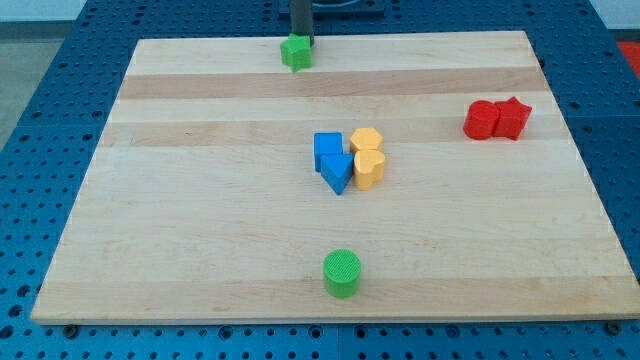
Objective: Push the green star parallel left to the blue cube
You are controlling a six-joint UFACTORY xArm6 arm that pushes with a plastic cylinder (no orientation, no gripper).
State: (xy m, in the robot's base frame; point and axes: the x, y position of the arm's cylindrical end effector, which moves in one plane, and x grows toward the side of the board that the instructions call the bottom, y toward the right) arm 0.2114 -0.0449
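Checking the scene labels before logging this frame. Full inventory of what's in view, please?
green star: 1, green, top edge of the board, just left of centre
blue cube: 1, blue, centre of the board, at the top left of the middle cluster
blue wedge-like block: 1, blue, right below the blue cube, touching it
yellow blocks: 2, yellow, stacked top-to-bottom in the view, against the right side of the blue pair; shapes unclear
red blocks: 2, red, side by side and touching, upper right of the board; shapes unclear
green cylinder: 1, green, near the bottom edge, around centre
board: 1, light wood, on a blue perforated table
my tip: 1, dark rod, right behind the green star at the view's top
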